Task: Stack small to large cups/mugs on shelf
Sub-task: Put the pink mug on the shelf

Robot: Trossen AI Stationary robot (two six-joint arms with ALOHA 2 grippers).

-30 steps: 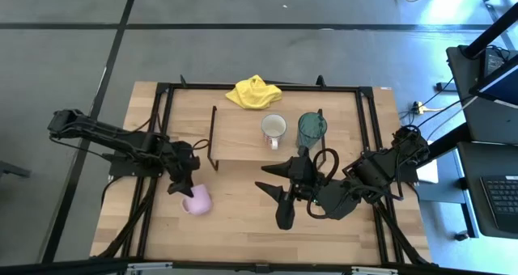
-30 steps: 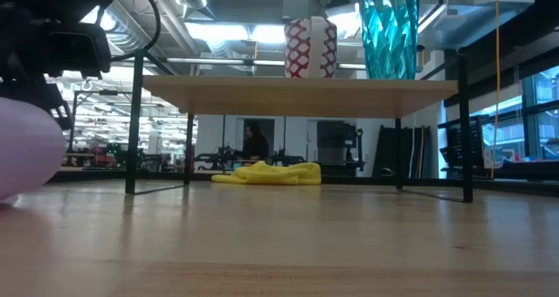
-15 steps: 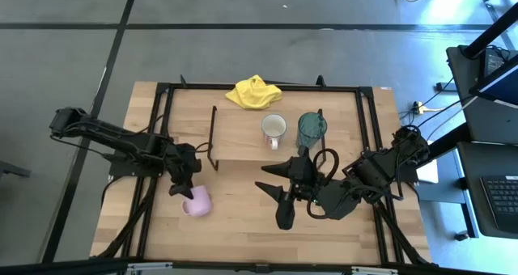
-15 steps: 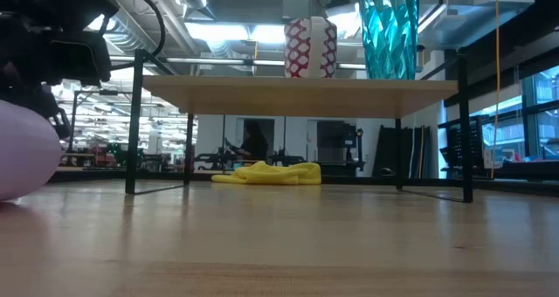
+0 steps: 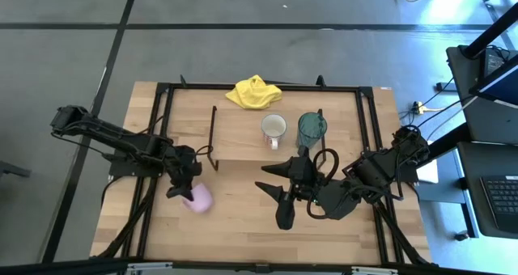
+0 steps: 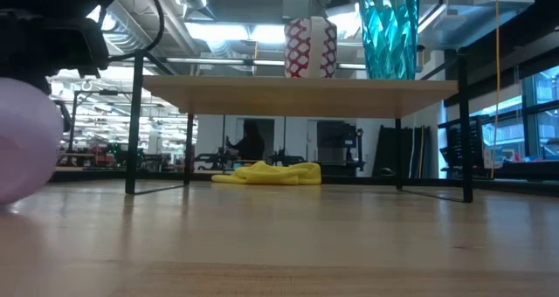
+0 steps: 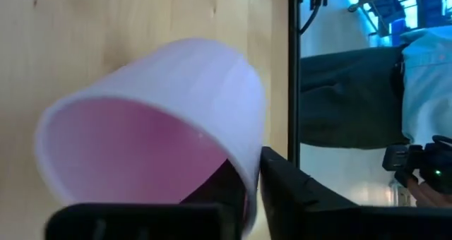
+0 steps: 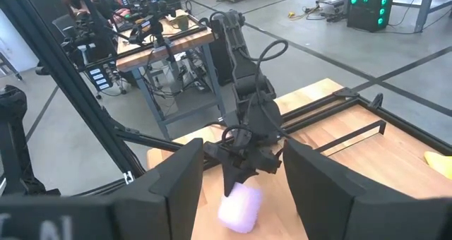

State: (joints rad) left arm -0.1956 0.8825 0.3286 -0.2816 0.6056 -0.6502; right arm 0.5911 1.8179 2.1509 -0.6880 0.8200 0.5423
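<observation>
A small pink mug (image 5: 197, 199) lies on its side on the tabletop, left of the middle; it also shows in the low view (image 6: 19, 140). My left gripper (image 5: 185, 185) is shut on its rim. A white mug (image 5: 273, 128) with a red pattern (image 6: 310, 48) and a teal cup (image 5: 312, 128) stand upright on the wooden shelf (image 5: 235, 142), which rests on dark wire legs. My right gripper (image 5: 272, 192) hangs open and empty near the shelf's front edge, right of the pink mug. My left gripper holds the pink mug by the wall at its open rim (image 7: 248, 155), one finger (image 7: 212, 189) inside the mug and one (image 7: 300, 190) outside. The fingers come from the table's left, slanting down. The mug lies tilted on its side, its mouth toward the gripper.
A yellow cloth (image 5: 253, 92) lies behind the shelf at the table's far edge. A dark metal frame (image 5: 366, 129) runs along the table's sides. There is bare shelf board left of the white mug. A person (image 6: 253, 141) shows in the room beyond the table.
My left gripper has moved slightly with the pink mug's rim in it. The mug has shifted a little with it, and its top stands higher in the low view than before.
</observation>
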